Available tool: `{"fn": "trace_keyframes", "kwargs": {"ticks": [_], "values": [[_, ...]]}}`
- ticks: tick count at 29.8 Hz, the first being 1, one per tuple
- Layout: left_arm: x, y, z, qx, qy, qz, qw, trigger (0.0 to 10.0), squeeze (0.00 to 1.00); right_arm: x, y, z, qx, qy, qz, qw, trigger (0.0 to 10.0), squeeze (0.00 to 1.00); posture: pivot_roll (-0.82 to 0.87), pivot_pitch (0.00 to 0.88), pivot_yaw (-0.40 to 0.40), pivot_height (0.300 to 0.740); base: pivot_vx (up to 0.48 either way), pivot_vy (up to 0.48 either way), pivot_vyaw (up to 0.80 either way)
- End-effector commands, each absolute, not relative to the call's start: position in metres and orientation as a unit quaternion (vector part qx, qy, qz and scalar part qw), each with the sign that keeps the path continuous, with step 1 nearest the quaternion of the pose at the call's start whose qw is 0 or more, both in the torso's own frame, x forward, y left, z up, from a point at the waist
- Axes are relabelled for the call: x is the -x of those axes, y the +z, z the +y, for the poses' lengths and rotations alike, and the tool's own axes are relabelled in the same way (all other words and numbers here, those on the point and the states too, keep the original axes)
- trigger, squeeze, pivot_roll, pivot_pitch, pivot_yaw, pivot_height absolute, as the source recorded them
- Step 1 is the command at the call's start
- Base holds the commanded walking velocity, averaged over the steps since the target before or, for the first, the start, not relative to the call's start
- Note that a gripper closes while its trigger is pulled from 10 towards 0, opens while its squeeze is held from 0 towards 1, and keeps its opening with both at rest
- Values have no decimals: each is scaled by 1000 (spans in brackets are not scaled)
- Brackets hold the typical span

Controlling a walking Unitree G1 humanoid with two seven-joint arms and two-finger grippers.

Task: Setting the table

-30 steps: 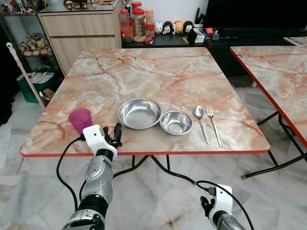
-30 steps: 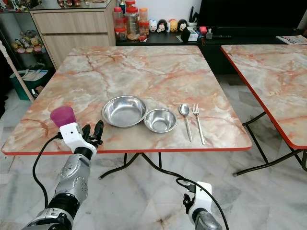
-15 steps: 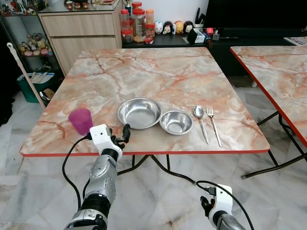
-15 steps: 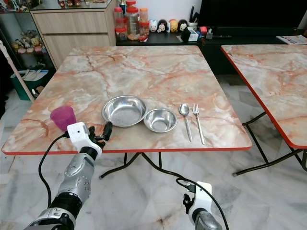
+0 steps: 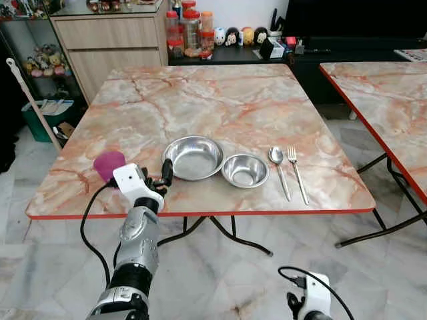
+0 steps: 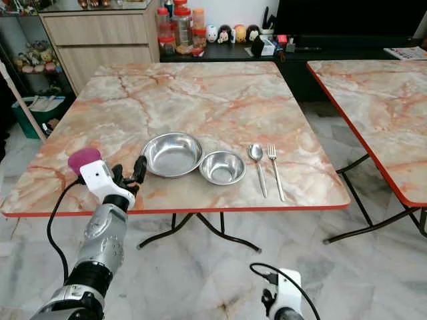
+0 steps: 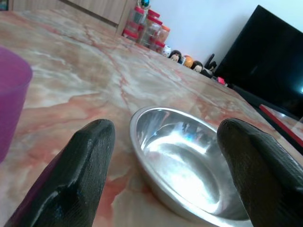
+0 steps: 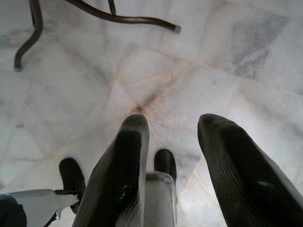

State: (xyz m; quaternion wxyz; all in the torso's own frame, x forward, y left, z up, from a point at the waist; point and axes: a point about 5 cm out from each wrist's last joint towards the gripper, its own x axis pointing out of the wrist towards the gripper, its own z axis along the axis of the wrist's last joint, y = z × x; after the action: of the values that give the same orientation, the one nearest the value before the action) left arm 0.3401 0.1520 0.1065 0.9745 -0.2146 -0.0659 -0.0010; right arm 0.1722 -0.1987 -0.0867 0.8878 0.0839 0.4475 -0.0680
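Shifted back toward the purple cup point(image 5: 108, 164), left gripper point(image 5: 160, 180) — open — faces large bowl's point(image 5: 194, 157) rim.

I can read no text, label, brand or number anywhere in these views; the jars point(image 5: 190, 30) on the far counter are too small to make out.

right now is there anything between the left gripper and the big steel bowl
Nothing visible does. The left gripper is open at the near table edge, aimed at the large steel bowl, with only bare marble tabletop between them. The purple cup stands off to the gripper's left, out of that line.
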Motion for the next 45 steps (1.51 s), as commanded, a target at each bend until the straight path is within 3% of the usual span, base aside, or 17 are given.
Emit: {"fn": "trace_keyframes", "kwargs": {"ticks": [1, 6, 14, 39, 45], "values": [[-343, 116, 154, 217, 0, -82, 973, 10000, 0, -163, -89, -203, -70, -59, 454, 886, 10000, 0, -103, 0, 10, 740, 0, 0, 0], [-341, 115, 154, 217, -5, -77, 973, 10000, 0, -140, -96, -208, -31, -9, 467, 884, 10000, 0, -113, 0, 17, 740, 0, 0, 0], [-340, 112, 152, 217, -12, -67, 974, 10000, 0, -122, -98, -222, -35, -29, 470, 881, 10000, 0, -140, 0, 32, 740, 0, 0, 0], [-341, 113, 148, 196, -37, -56, 978, 10000, 0, -128, -97, -218, -55, -50, 459, 885, 10000, 0, -150, 0, 62, 740, 0, 0, 0], [-342, 113, 146, 197, -40, -56, 978, 10000, 0, -137, -93, -222, -57, -53, 447, 891, 10000, 0, -151, 0, 61, 740, 268, 0, 0]]}}
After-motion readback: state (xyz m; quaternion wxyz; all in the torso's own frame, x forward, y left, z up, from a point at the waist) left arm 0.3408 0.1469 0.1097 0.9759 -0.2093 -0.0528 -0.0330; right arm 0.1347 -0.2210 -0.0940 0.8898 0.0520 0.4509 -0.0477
